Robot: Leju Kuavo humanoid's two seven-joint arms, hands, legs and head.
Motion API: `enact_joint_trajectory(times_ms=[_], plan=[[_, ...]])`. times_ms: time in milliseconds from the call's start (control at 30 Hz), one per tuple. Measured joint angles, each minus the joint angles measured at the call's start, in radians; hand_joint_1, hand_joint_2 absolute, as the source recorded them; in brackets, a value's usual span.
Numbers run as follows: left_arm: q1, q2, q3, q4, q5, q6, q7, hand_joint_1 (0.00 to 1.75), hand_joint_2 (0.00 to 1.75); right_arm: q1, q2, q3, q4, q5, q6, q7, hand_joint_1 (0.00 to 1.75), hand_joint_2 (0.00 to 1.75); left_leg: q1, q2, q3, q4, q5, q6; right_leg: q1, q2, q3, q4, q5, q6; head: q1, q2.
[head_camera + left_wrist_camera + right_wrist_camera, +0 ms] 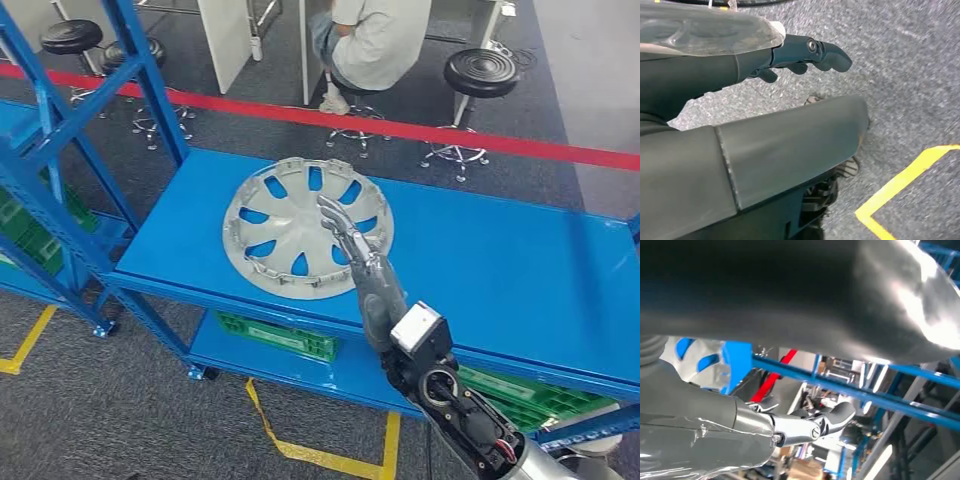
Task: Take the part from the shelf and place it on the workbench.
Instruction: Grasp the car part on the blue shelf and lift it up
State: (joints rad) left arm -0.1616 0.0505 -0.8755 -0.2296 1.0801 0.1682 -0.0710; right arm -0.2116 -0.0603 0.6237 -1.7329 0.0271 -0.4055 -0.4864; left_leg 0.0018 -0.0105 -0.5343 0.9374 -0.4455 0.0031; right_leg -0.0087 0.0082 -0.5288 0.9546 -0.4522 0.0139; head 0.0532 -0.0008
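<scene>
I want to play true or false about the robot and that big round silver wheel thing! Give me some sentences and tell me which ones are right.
1. The silver wheel cover lies flat on the blue shelf. True.
2. The right robot hand reaches over the wheel cover. True.
3. The wheel cover has been lifted off the shelf. False: it rests on the shelf and is not lifted.
4. A red tape runs above the floor behind the shelf. True.
5. The stools behind the shelf are white. False: their seats are black.
6. The left robot hand holds the wheel cover. False: it hangs above grey floor, holding nothing.
</scene>
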Motion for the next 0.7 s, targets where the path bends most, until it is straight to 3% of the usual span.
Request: enact_joint_trajectory(times_ms=[100, 167, 267, 300, 333, 367, 433, 500, 633, 700], plan=[[0.001, 0.001, 0.000, 0.000, 0.001, 0.000, 0.000, 0.00, 0.00, 0.001, 0.000, 0.000, 0.001, 0.000, 0.000, 0.000, 0.00, 0.00, 0.000, 0.001, 0.000, -0.002, 0.000, -0.010, -0.003, 0.003, -0.001, -0.002, 0.001, -0.007, -0.005, 0.000], [0.000, 0.001, 0.000, 0.000, 0.002, 0.000, 0.000, 0.00, 0.00, -0.001, 0.000, 0.000, 0.001, 0.000, 0.001, -0.001, 0.00, 0.00, 0.001, 0.003, -0.014, 0.038, -0.026, -0.020, -0.008, 0.002, 0.006, -0.010, 0.004, -0.017, -0.014, 0.000], [-0.001, 0.001, 0.000, 0.000, 0.003, 0.000, 0.000, 0.00, 0.00, -0.002, 0.000, 0.001, 0.001, 0.000, 0.001, -0.001, 0.00, 0.00, 0.005, 0.004, -0.122, 0.244, -0.115, -0.030, -0.008, -0.004, 0.009, -0.014, 0.002, -0.028, -0.030, 0.000], [0.001, 0.001, 0.000, 0.000, 0.003, 0.000, 0.000, 0.00, 0.00, -0.002, 0.000, 0.001, 0.002, 0.000, 0.001, -0.001, 0.00, 0.00, 0.006, 0.004, -0.156, 0.300, -0.129, -0.032, -0.008, -0.004, 0.010, -0.014, 0.001, -0.029, -0.032, 0.000], [0.002, 0.001, 0.000, 0.000, 0.003, 0.000, 0.000, 0.00, 0.00, -0.002, 0.000, 0.001, 0.002, 0.000, 0.001, -0.001, 0.00, 0.00, 0.006, 0.004, -0.171, 0.317, -0.122, -0.032, -0.007, -0.004, 0.011, -0.014, 0.000, -0.030, -0.034, 0.000], [0.004, 0.001, 0.000, 0.000, 0.003, 0.000, 0.000, 0.00, 0.00, -0.002, 0.000, 0.001, 0.003, 0.000, 0.001, -0.001, 0.00, 0.00, 0.006, 0.004, -0.164, 0.290, -0.095, -0.031, -0.007, -0.003, 0.013, -0.014, -0.002, -0.030, -0.035, 0.000], [0.003, 0.002, 0.000, 0.000, 0.003, 0.000, 0.000, 0.00, 0.00, -0.002, 0.000, 0.001, 0.004, 0.000, 0.002, -0.001, 0.00, 0.00, 0.006, 0.004, -0.100, 0.142, -0.015, -0.024, -0.007, -0.001, 0.019, -0.014, -0.007, -0.027, -0.038, 0.000], [0.002, 0.003, 0.000, 0.000, 0.006, 0.000, 0.000, 0.00, 0.00, -0.004, 0.000, 0.001, 0.004, -0.002, 0.006, -0.002, 0.00, 0.00, 0.003, 0.004, -0.045, 0.023, 0.028, -0.016, -0.003, 0.000, 0.023, -0.013, -0.013, -0.019, -0.039, 0.000], [0.004, 0.003, 0.000, 0.000, 0.012, 0.000, -0.003, 0.00, 0.00, -0.006, 0.000, 0.002, 0.007, -0.010, 0.013, -0.007, 0.00, 0.00, 0.002, 0.004, -0.029, -0.004, 0.026, 0.003, -0.002, 0.000, 0.022, -0.005, -0.029, 0.002, -0.035, 0.000], [0.004, 0.003, 0.000, 0.000, 0.014, 0.001, -0.004, 0.00, 0.00, -0.010, 0.000, 0.002, 0.008, -0.013, 0.016, -0.008, 0.00, 0.00, 0.007, 0.006, -0.021, -0.010, 0.026, 0.013, -0.004, -0.001, -0.009, 0.066, -0.070, 0.012, -0.028, 0.000]])
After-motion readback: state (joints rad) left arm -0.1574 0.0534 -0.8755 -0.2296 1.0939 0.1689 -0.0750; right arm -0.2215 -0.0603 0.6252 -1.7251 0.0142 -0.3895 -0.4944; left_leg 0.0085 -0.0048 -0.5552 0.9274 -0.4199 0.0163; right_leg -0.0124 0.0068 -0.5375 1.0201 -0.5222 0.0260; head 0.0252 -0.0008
